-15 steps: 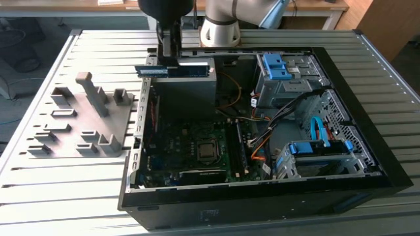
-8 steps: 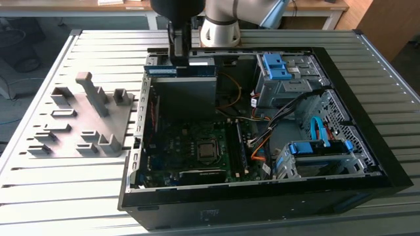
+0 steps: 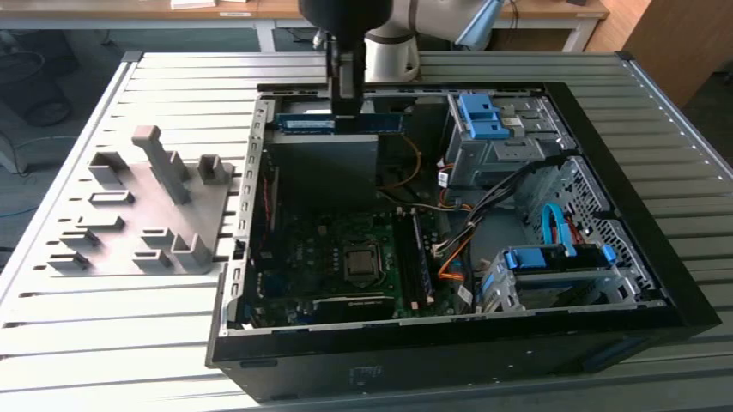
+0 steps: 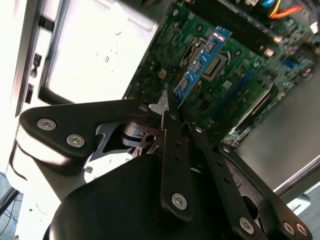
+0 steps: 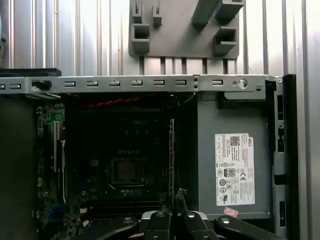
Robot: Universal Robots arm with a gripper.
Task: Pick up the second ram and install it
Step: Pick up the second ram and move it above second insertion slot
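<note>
above the open case, clear of its walls, the fingers clamp the second ram.

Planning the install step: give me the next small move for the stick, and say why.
Probably carry the memory stick toward the long slots beside the processor. The hand is shut on it, high up by the grey box, well away from those slots.
</note>
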